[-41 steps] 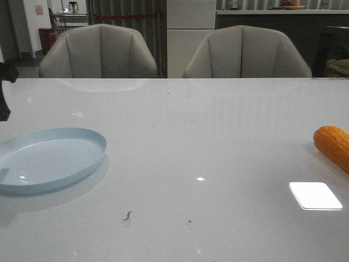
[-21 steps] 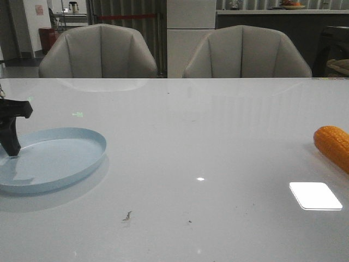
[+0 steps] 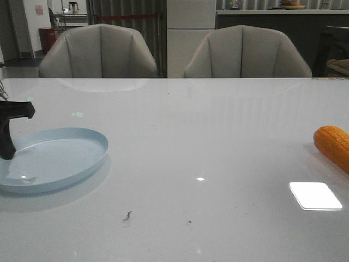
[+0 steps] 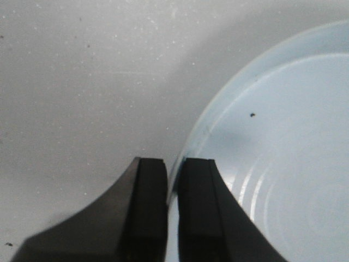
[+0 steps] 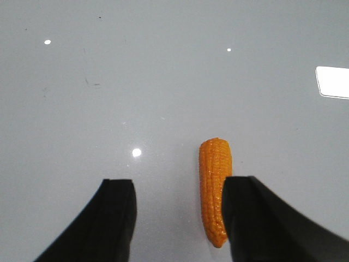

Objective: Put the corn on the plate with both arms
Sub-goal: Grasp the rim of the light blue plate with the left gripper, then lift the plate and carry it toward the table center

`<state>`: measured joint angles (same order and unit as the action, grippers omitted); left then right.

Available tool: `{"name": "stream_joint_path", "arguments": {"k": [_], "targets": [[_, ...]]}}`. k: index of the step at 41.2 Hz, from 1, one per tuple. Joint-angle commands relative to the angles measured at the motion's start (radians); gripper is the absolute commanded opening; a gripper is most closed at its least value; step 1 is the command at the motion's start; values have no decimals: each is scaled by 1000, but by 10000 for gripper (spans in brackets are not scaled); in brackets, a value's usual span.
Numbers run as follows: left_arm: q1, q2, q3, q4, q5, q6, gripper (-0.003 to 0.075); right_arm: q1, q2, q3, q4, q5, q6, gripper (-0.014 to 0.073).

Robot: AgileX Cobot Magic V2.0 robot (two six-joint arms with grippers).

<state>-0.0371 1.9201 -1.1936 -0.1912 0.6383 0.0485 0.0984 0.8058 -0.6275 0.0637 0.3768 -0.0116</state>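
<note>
The pale blue plate (image 3: 82, 166) lies at the left of the white table. My left gripper (image 3: 6, 153) stands at its left rim. In the left wrist view its two black fingers (image 4: 150, 191) are closing with the rim of the plate (image 4: 283, 164) in the narrow gap of the gripper (image 4: 173, 161). The orange corn (image 3: 332, 145) lies at the table's right edge. In the right wrist view my right gripper (image 5: 180, 183) is open above the table. The corn (image 5: 212, 180) lies on the table well below and beyond its fingers, untouched. The right gripper does not show in the front view.
Two grey chairs (image 3: 98, 52) stand behind the table's far edge. A bright light reflection (image 3: 315, 195) sits on the tabletop in front of the corn. Small dark specks (image 3: 127, 216) lie near the front middle.
My left gripper has come in from the left edge, gone down onto the plate's left rim, then drawn slightly left. The plate has barely shifted. The corn has not moved.
</note>
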Motion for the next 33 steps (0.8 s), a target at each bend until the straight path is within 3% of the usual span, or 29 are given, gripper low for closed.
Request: {"name": "stream_joint_path", "arguments": {"k": [1, 7, 19, 33], "targets": [[1, -47, -43, -11, 28, -7, 102, 0, -4, -34, 0, -69, -7, 467], [-1, -49, -138, -31, 116, -7, 102, 0, -4, -34, 0, -67, -7, 467], [-21, -49, -383, -261, 322, -7, 102, 0, -4, -33, 0, -53, -7, 467], [-191, -47, -467, -351, 383, -7, 102, 0, -4, -33, 0, -41, -7, 467]]}}
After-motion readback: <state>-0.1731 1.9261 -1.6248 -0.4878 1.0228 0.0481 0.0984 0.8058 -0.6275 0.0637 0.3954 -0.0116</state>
